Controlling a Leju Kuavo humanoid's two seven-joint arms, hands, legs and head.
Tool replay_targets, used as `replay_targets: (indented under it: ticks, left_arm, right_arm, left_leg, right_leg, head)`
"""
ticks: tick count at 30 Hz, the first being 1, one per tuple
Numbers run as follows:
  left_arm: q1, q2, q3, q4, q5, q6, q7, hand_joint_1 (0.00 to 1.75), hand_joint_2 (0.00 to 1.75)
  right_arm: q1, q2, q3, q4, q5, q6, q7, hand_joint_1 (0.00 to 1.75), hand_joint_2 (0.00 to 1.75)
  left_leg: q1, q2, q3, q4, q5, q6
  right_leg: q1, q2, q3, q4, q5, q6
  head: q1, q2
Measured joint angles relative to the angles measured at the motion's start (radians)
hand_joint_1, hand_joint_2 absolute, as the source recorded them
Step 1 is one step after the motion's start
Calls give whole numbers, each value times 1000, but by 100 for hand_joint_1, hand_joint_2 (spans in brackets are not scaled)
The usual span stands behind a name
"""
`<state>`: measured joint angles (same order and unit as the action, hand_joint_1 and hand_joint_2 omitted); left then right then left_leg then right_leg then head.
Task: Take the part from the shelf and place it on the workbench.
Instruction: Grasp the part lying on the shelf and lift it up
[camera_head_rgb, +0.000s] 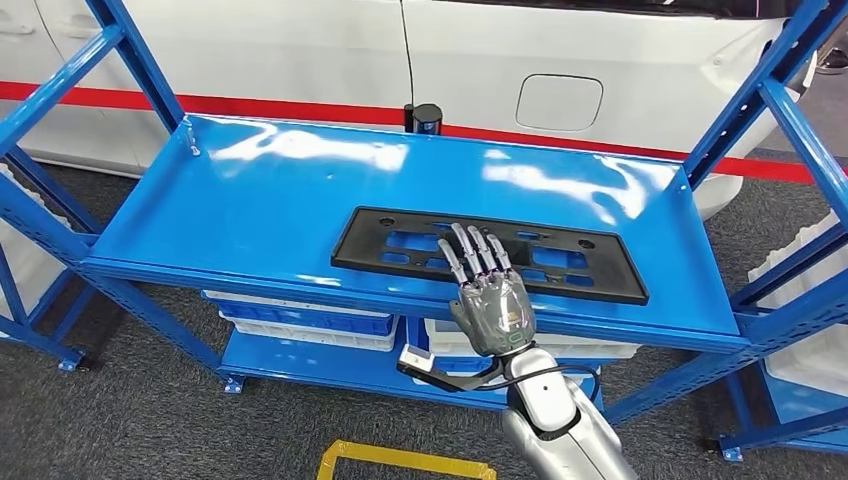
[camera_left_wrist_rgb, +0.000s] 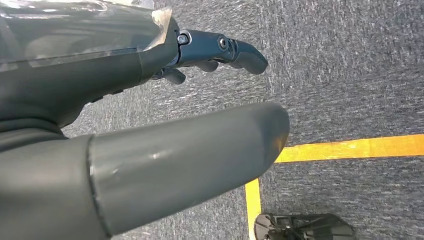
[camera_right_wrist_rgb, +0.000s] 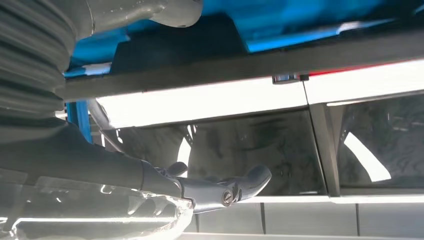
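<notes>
1. From the head view I see the part (camera_head_rgb: 490, 254), a flat black slotted plate, lying on the top deck of the blue shelf (camera_head_rgb: 250, 200), near the front edge and toward the right side.
2. My right hand (camera_head_rgb: 487, 297) reaches up from below, palm down, with its fingers (camera_head_rgb: 470, 250) stretched out and slightly apart, lying over the part's middle. They hover above it, with a gap between. Nothing is pinched or grasped.
3. In the right wrist view the right hand's dark fingers (camera_right_wrist_rgb: 235, 187) extend straight, with the shelf's blue metal close by.
4. My left hand (camera_left_wrist_rgb: 150, 145) hangs over grey carpet (camera_left_wrist_rgb: 350, 75) with a yellow floor line (camera_left_wrist_rgb: 350, 147); thumb and dark fingers (camera_left_wrist_rgb: 220, 50) are apart and hold nothing.
5. White bins (camera_head_rgb: 310, 325) sit on the lower deck.
6. A white car (camera_head_rgb: 500, 60) stands behind the shelf, with a red barrier belt in front of it.
</notes>
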<state>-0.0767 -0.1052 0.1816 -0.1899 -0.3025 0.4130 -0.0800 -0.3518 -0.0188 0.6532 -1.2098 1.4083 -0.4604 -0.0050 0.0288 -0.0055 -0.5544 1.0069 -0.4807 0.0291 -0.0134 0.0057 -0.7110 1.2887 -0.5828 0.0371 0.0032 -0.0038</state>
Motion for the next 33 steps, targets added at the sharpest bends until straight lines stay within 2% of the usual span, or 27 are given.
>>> replay_targets:
  ticks: [1, 2, 3, 4, 5, 7, 9, 13, 15, 18, 22, 26, 29, 33]
  left_arm:
    - [1, -1, 0, 0, 0, 0, -2, 0, 0]
    - [1, -1, 0, 0, 0, 0, -4, 0, 0]
    - [1, -2, 0, 0, 0, 0, -4, 0, 0]
    - [0, -2, 0, 0, 0, 0, -4, 0, 0]
    - [-1, -2, 0, 0, 0, 0, -5, 0, 0]
    - [-1, -1, 0, 0, 0, 0, -5, 0, 0]
    - [-1, 0, 0, 0, 0, 0, -5, 0, 0]
    - [-1, -1, 0, 0, -1, 1, -7, 0, 0]
    - [-1, -1, 0, 0, -3, 2, -6, 0, 0]
    - [-1, -1, 0, 0, -4, 3, -6, 0, 0]
    - [-1, -1, 0, 0, -5, 4, -7, 0, 0]
    - [-1, -1, 0, 0, -7, 7, -7, 0, 0]
    - [-1, -1, 0, 0, -16, 13, -16, 0, 0]
    - [-1, -1, 0, 0, -24, 31, -39, 0, 0]
  right_arm:
    - [1, -1, 0, 2, 0, 0, 0, 0, 175]
    - [2, -2, 1, 3, -1, 0, 0, 0, 175]
    - [2, -3, 1, 4, -1, 0, 0, 0, 175]
    - [2, -3, 2, 4, -1, 0, 0, 0, 175]
    - [3, -3, 2, 5, -2, 0, 0, 0, 175]
    - [3, -2, 3, 6, -2, 0, 0, 0, 175]
    - [3, -1, 3, 6, -2, 0, 0, 0, 175]
    - [4, -1, 4, 6, -2, 0, 0, 0, 175]
    - [4, -2, 4, 6, -2, 0, 0, 0, 175]
    - [6, -5, 4, 6, -2, 0, 1, 0, 175]
    - [10, -7, 4, 6, -2, -1, 3, 0, 175]
    - [11, -7, 4, 6, 1, -1, 4, 175, 175]
    - [10, -7, 4, 6, 13, -2, 7, 175, 175]
    - [10, -7, 4, 6, 26, -3, 12, 166, 0]
  left_leg:
    - [2, -2, 11, 0, -8, -4]
    - [3, -3, 22, 0, -17, -9]
    - [2, -4, 31, 1, -27, -15]
    - [0, -5, 37, 1, -36, -22]
    - [-2, -5, 40, 1, -44, -22]
    - [-3, -4, 44, 0, -50, -14]
    - [-1, -1, 49, -6, -48, -6]
    - [0, 3, 57, -20, -48, -8]
    - [0, 3, 59, -24, -48, -15]
    - [2, 3, 60, -28, -47, -36]
    - [3, 3, 61, -28, -47, -44]
    - [1, 4, 62, -28, -47, -45]
    - [0, 4, 62, -27, -47, -45]
    - [0, 4, 63, -27, -47, -45]
  right_leg:
    - [-4, -1, 5, -43, 38, 12]
    - [-7, -3, 24, -112, 84, 23]
    - [-8, -6, 48, -179, 122, 28]
    - [-8, -8, 68, -229, 148, 26]
    - [-9, -8, 79, -257, 160, 19]
    - [-10, -5, 85, -265, 161, 6]
    - [-7, -1, 85, -266, 160, 3]
    - [-4, 4, 85, -266, 155, -5]
    - [-3, 4, 85, -266, 154, -9]
    - [-1, 4, 86, -265, 153, -15]
    - [0, 4, 87, -265, 154, -17]
    - [-2, 4, 88, -265, 155, -18]
    - [-3, 4, 89, -265, 155, -18]
    - [-3, 4, 89, -265, 155, -18]
  head:
    - [1, 0]
    - [4, 0]
    - [7, 0]
    - [10, 0]
    - [9, 0]
    - [3, 0]
    - [-4, 0]
    - [-9, 0]
    - [-10, 0]
    - [-10, 0]
    - [-10, 0]
    - [-10, 0]
    - [-10, 0]
    - [-10, 0]
